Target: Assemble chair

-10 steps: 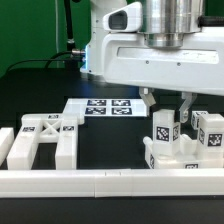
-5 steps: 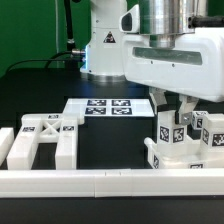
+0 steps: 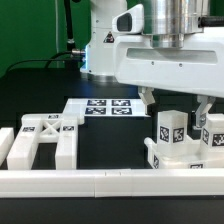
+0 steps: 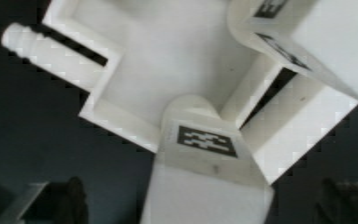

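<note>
above the upright tagged chair parts [image 3: 168,132], the tool [image 3: 176,106] hangs wide open, holding nothing.

Behind the bench we see a plain green backdrop [image 3: 30,25] under even light, with a black cable [image 3: 70,25] hanging before it. On the matte black table [image 3: 30,88] we find the marker board [image 3: 100,106] lying flat mid-table and a long low white rail [image 3: 80,182] along the near edge.
</note>
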Controlling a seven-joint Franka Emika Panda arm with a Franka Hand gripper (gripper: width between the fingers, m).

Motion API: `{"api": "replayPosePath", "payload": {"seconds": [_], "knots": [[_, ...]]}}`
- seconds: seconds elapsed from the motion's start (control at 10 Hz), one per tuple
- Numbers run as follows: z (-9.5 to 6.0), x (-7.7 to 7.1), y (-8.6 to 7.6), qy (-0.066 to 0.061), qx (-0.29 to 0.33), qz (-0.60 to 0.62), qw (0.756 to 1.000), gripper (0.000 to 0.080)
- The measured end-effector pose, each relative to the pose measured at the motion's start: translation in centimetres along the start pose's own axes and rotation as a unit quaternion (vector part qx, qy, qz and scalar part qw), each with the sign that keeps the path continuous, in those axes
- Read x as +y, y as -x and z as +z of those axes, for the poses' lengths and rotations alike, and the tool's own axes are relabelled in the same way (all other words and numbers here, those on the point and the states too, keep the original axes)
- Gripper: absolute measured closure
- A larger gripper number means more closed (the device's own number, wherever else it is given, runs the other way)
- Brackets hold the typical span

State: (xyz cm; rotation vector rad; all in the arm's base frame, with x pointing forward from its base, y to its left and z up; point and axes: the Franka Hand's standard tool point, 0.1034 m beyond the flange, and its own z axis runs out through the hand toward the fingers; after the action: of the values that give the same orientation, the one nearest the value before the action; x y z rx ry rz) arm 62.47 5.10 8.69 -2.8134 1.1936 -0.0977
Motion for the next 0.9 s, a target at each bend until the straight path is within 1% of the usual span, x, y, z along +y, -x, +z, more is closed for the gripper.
{"api": "replayPosePath", "payload": {"seconds": [0.2, 0.3, 0.6, 0.7, 0.8, 0.9], "knots": [[0.03, 0.11, -0.08, 0.001, 0.000, -0.098, 0.995, 0.0151], [0.06, 0.20, -0.12, 0.002, 0.001, -0.156, 0.988, 0.0151], [0.08, 0.02, -0.15, 0.007, 0.010, -0.317, 0.948, 0.0151], [0.06, -0.03, -0.15, 0.010, 0.012, -0.358, 0.934, 0.0151], [0.05, -0.09, -0.16, 0.011, 0.013, -0.381, 0.924, 0.0151], [0.02, -0.04, -0.26, 0.015, 0.014, -0.420, 0.907, 0.0151]]}}
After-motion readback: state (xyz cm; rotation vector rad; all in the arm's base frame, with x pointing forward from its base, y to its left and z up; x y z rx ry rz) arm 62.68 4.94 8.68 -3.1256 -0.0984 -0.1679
